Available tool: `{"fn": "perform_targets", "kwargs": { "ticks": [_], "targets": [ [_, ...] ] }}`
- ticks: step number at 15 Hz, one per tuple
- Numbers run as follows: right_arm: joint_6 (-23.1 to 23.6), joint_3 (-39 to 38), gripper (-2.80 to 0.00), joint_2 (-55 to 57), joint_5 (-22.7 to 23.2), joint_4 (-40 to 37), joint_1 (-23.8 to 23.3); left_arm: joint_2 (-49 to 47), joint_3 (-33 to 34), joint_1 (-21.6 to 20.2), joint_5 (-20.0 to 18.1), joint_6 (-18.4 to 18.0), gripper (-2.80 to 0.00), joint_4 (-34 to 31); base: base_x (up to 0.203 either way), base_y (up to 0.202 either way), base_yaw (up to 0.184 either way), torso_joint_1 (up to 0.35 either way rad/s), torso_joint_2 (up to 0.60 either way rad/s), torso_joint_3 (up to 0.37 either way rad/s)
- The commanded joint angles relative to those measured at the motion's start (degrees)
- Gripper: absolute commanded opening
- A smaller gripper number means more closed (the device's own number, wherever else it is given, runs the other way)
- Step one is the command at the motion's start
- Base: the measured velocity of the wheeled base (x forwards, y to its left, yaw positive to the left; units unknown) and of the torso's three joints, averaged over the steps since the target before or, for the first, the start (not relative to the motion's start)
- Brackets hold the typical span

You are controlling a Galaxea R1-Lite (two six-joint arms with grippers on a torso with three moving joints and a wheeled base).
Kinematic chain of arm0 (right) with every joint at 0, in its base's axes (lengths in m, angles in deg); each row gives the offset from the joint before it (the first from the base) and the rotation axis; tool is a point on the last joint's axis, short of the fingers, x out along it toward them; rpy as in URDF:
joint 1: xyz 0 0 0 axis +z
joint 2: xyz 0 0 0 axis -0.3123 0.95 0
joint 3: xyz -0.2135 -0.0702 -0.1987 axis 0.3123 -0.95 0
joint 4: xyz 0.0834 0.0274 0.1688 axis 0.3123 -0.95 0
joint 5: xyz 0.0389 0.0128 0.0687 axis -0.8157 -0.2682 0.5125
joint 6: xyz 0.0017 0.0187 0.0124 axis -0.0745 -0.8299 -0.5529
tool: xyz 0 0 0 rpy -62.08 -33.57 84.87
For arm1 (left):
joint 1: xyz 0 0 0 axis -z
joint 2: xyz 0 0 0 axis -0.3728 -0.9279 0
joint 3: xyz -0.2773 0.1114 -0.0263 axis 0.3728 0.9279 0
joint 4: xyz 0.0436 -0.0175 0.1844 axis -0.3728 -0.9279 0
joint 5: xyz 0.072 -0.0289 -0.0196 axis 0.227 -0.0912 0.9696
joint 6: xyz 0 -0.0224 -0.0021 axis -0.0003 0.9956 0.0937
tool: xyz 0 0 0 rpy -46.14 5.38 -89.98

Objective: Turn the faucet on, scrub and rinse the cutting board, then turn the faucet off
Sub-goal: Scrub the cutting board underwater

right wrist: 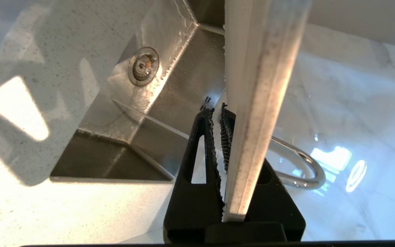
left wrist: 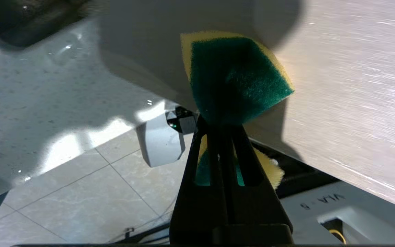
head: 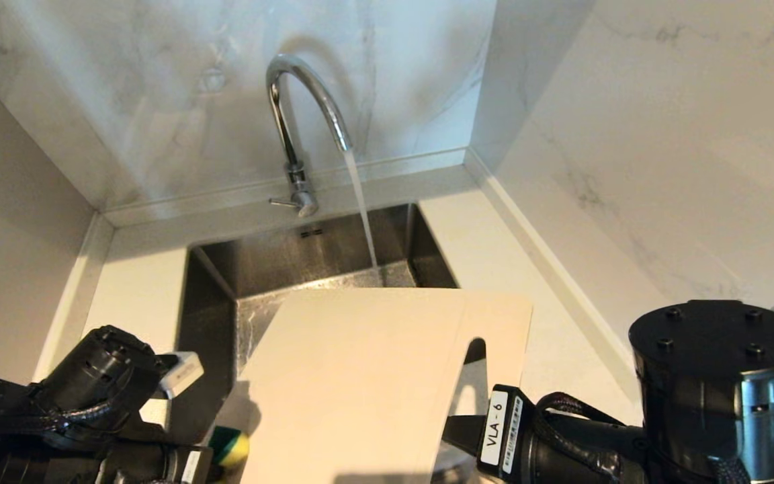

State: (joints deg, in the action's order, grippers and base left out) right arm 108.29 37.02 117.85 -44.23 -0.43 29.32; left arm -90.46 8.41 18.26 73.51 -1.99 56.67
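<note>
We see the cutting board (head: pixel 360 376) held up over the near part of the sink (head: pixel 219 282), tilted, its handle slot toward the right arm. Its far edge lies just short of where the stream of water (head: pixel 362 208) comes down into the basin — whether the water touches the board we cannot tell. The right gripper (right wrist: pixel 219 113) is clamped on the board's edge, the thin board wedged between its ribbed fingers (right wrist: pixel 206 144) and running edge-on past them.

The faucet (head: pixel 293 128) stands behind the sink at the wall, its arched spout pouring, its thin lever pointing to the left at the base.

The left gripper (left wrist: pixel 223 123) sits low at the near left, beside the board's near corner. Its fingers are pinched tight on a sponge (left wrist: pixel 235 79) — yellow foam with a green scrub face — which in the left wrist view lies close against the board's upper face; in the head view only a bit of it peeks out by the board's near left edge.

Around the sink we see a pale counter (head: pixel 138 282) and marble-look walls (head: pixel 629 134).
</note>
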Motion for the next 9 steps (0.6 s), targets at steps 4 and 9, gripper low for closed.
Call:
{"fn": "perform_targets", "kwargs": {
  "ticks": [4, 9],
  "targets": [
    [0.7, -0.1, -2.80, -0.7, -0.3, 0.2, 0.0, 1.7, 2.8, -15.3, -8.6, -5.3, -2.80, 1.2, 0.000, 0.000, 0.000, 0.000, 0.00, 0.000],
    [0.7, -0.3, -2.80, -1.4, -0.3, 0.2, 0.0, 2.2, 1.9, -24.1, -11.9, -10.4, -2.80, 1.4, 0.000, 0.000, 0.000, 0.000, 0.00, 0.000]
  ]
}}
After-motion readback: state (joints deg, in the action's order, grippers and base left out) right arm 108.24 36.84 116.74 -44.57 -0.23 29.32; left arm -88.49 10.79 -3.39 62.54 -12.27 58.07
